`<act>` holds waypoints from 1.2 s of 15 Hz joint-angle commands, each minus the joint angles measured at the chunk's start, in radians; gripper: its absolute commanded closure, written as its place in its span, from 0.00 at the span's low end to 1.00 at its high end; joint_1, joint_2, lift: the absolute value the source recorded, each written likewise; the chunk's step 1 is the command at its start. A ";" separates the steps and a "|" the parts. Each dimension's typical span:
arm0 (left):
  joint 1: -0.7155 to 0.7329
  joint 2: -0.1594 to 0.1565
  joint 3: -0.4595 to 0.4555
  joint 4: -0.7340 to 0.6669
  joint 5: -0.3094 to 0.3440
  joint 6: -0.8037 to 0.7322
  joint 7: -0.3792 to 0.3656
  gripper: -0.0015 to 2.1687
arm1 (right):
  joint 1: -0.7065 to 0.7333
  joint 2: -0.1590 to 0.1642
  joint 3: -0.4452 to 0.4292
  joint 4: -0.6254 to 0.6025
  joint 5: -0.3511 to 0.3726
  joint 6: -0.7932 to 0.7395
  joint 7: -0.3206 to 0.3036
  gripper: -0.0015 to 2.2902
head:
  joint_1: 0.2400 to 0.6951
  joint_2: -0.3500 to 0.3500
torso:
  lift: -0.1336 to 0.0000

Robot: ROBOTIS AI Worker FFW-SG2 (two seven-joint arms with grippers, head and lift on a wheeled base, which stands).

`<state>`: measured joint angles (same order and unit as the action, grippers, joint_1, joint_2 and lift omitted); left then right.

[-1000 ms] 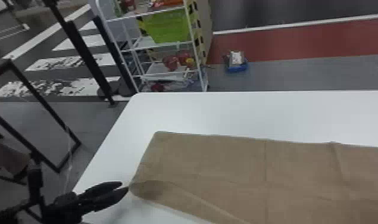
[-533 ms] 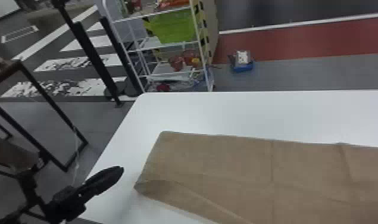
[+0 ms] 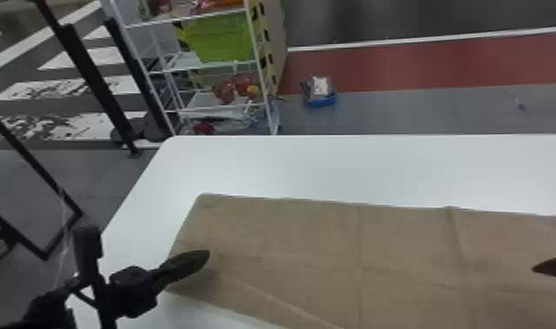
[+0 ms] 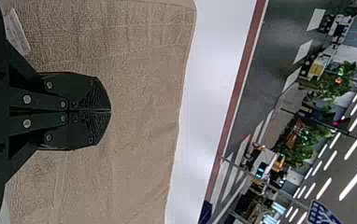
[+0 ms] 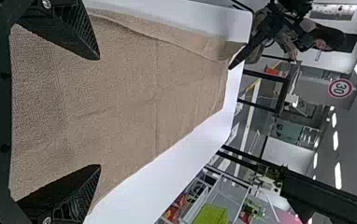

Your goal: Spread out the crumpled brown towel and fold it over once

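The brown towel (image 3: pixel 316 245) lies mostly flat in a long strip on the white table, with low creases and a diagonal ridge near its front left. My left gripper (image 3: pixel 205 257) is over the towel's left end; in the left wrist view the same gripper (image 4: pixel 110 111) is shut, with towel (image 4: pixel 139 93) behind it. At the head view's right edge, part of my right gripper (image 3: pixel 548 267) is over the towel's right end. Seen from the right wrist, that gripper (image 5: pixel 99 112) stands open, fingers wide apart, above the towel (image 5: pixel 134 98).
Bare white table (image 3: pixel 377 166) stretches behind the towel, with its left edge near my left arm. A white wire shelf (image 3: pixel 165 70) with a green bin (image 3: pixel 219 39) stands on the floor beyond, and a small blue-based package (image 3: pixel 319 92) lies beside it.
My left gripper, slightly open a second ago beside the towel's left corner, has shut and moved right over the towel. Part of the right gripper has come in at the head view's right edge.
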<state>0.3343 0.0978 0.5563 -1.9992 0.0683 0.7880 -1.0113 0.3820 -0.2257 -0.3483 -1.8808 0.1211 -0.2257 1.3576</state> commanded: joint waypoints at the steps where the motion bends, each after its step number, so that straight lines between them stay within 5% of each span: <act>1: 0.020 -0.018 -0.012 -0.047 -0.053 0.024 -0.006 0.88 | 0.000 -0.012 -0.020 0.023 -0.009 -0.020 0.009 0.02 | 1.00 0.79 | 0.08; 4: 0.078 -0.012 0.001 -0.099 -0.122 0.034 -0.004 0.88 | -0.022 -0.029 -0.011 0.057 -0.023 -0.042 0.009 0.02 | 1.00 0.74 | 0.08; 9: 0.126 0.013 0.091 -0.089 -0.127 0.006 -0.043 0.88 | -0.048 -0.029 0.005 0.074 -0.023 -0.057 0.009 0.02 | 1.00 0.83 | 0.08; 11: 0.130 0.022 0.143 -0.118 -0.136 0.055 -0.119 0.88 | -0.052 -0.029 -0.009 0.074 -0.023 -0.057 0.009 0.02 | 1.00 0.89 | 0.08; 14: 0.117 0.071 0.160 -0.187 -0.205 0.325 -0.256 0.88 | -0.055 -0.029 -0.029 0.074 -0.032 -0.057 0.009 0.02 | 1.00 0.91 | 0.08; 16: 0.114 0.051 0.172 -0.211 -0.150 0.322 -0.196 0.88 | -0.055 -0.029 -0.031 0.077 -0.034 -0.057 0.009 0.02 | 1.00 0.91 | 0.08; 18: 0.114 -0.003 0.197 -0.217 -0.007 0.279 -0.081 0.88 | -0.055 -0.023 -0.041 0.075 -0.038 -0.057 0.009 0.02 | 1.00 0.92 | 0.08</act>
<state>0.4484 0.1338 0.7381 -2.2088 -0.0347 1.0911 -1.1361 0.3264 -0.2538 -0.3809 -1.8050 0.0857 -0.2831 1.3576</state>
